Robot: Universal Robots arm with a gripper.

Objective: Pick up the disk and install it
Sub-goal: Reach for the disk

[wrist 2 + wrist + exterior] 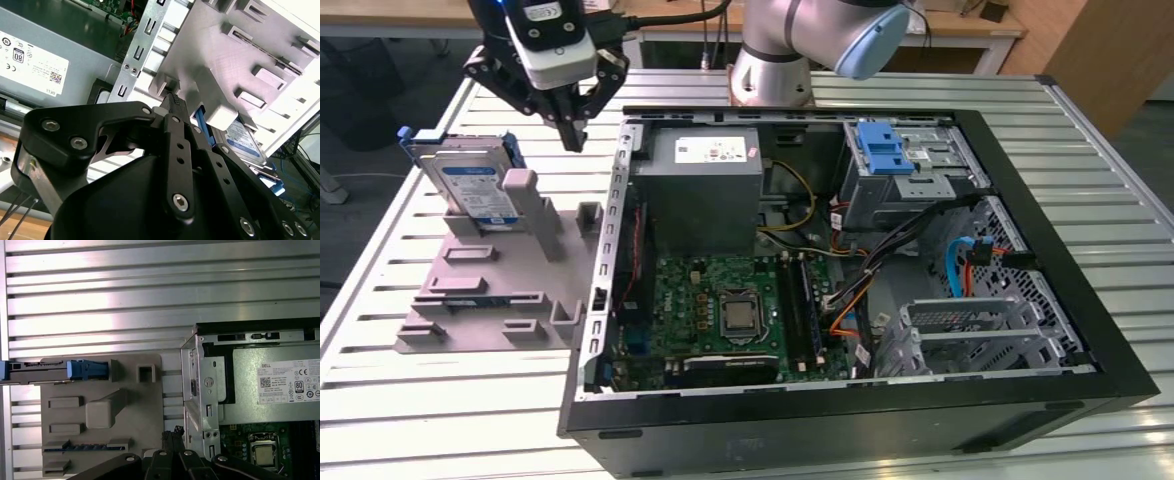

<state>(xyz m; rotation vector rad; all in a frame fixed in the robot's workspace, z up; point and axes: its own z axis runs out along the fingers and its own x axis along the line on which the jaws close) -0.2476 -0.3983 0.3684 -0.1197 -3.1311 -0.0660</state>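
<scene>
One disk (464, 185) upright on edge in grey stand (494, 290), on slatted surface (440, 420) beside open computer case (854, 410). Claw (574, 138) hangs near stand's case-side edge, fingers together, gripping nothing.

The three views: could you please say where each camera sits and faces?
Exterior view: off the arm, raised, facing the computer case, stand and disk; arm and tool show.
First wrist view: at the wrist, looking down on stand and case; tool tip shows.
Second wrist view: at the wrist, looking along the tool at stand and disk.
All share the stand.
</scene>
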